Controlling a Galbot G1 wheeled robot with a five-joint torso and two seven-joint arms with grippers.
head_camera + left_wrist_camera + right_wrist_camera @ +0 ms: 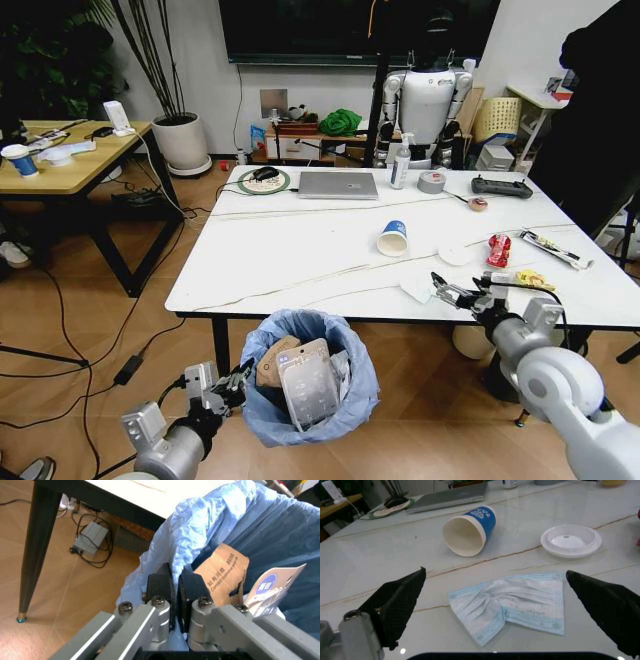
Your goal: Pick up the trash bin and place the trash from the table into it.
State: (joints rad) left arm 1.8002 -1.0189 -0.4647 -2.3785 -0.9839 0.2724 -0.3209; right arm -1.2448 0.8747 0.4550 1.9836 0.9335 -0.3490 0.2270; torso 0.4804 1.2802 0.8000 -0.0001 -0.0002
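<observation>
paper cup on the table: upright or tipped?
Tipped. The paper cup lies on its side on the table, its open mouth facing the right gripper, empty inside, beside the white lid.

A closed silver laptop point(338, 185) lies at the far edge of the marble surface. A grey tape roll point(431, 182) and a white bottle point(401, 163) stand beside it, with a black controller point(502, 186) farther along. A wooden-topped counter point(75, 160) stands apart at the side. A humanoid robot point(428, 100) stands behind.
</observation>
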